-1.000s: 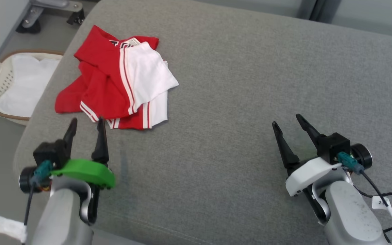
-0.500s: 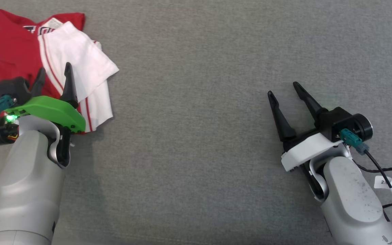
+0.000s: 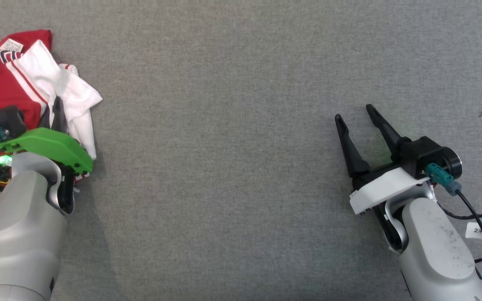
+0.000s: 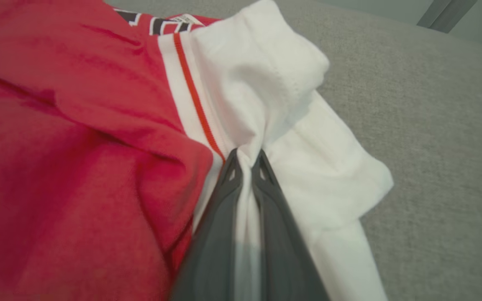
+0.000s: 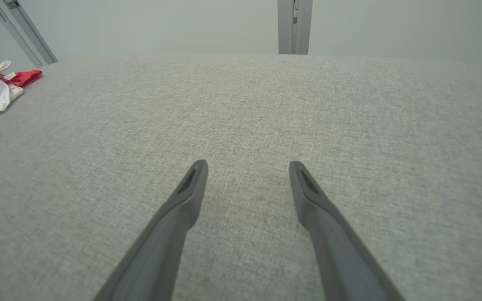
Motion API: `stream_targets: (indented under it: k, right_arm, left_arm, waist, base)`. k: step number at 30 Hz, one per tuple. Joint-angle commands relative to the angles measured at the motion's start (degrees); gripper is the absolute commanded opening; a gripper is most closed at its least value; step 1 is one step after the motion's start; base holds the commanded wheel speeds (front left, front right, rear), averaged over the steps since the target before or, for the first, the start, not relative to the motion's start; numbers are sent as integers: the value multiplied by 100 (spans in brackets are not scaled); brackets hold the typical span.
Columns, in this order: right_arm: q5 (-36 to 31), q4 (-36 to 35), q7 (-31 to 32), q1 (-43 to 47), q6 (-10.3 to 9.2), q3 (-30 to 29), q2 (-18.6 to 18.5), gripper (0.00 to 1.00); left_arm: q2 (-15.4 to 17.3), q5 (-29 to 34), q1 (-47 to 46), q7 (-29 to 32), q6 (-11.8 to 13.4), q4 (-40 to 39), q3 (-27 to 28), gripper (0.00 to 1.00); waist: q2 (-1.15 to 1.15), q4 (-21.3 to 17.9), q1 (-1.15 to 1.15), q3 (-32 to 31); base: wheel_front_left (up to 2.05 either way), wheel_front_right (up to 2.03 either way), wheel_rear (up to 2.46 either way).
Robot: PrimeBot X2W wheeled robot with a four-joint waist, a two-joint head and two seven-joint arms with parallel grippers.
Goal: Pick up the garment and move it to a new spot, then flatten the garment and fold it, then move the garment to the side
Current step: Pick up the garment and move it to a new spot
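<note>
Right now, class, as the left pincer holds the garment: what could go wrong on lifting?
The left pincer grips only a thin white fold of the garment; it may slip free.
The garment lies bunched in layers, so it may hang twisted.
The right pincer stands open far off, giving no support.

The garment (image 4: 78, 138) is showing soft, matt red-and-white knit cloth on the table (image 3: 241, 175), which is wearing coarse grey woven fabric; the left end effector (image 4: 247, 158) is showing fingers (image 4: 218, 225) of smooth, dull dark plastic.

Left gripper (image 4: 246, 161) pinching garment (image 4: 98, 138) white fold, grey cushion (image 4: 433, 125)
</note>
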Motion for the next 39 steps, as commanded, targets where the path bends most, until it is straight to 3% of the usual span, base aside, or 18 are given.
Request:
stream_targets:
  k: [1, 8, 18, 25, 29, 31, 39]
  right_arm:
    - [77, 15, 1, 99, -11, -37, -23, 100]
    - [212, 72, 1, 317, -11, -22, -21, 100]
    - [448, 43, 1, 536, -11, 77, -20, 100]
    - [575, -12, 1, 600, -11, 144, -20, 100]
    - [615, -39, 0, 656, -11, 118, -19, 100]
    - [615, -47, 0, 684, -11, 109, -19, 100]
    - [547, -27, 0, 788, -11, -35, -19, 100]
  left_arm:
    - [-171, 9, 254, 27, -61, -21, -184, 0]
    - [14, 357, 273, -90, -45, -1006, -163, 0]
    - [-547, 921, 719, -89, -44, -2285, -750, 0]
    - [-875, 1050, 786, -90, -43, -2405, -1382, 0]
    - [-970, 1093, 812, -90, -43, -2384, -1595, 0]
    - [-988, 1169, 860, -90, -14, -2385, -1543, 100]
    - [-879, 1521, 1434, -83, 251, -2558, -855, 100]
  waist:
    - [0, -35, 0, -268]
    - [0, -265, 0, -769]
    - [0, -1149, 0, -1091]
    - [0, -1861, 0, -1047]
    - [0, -2047, 0, -1018]
    - [0, -2071, 0, -1023]
    - [0, -1771, 0, -1238]
  base:
    - [0, 0, 0]
    - [0, 0, 0]
    - [0, 0, 0]
    - [0, 0, 0]
    - [0, 0, 0]
    - [0, 0, 0]
    - [0, 0, 0]
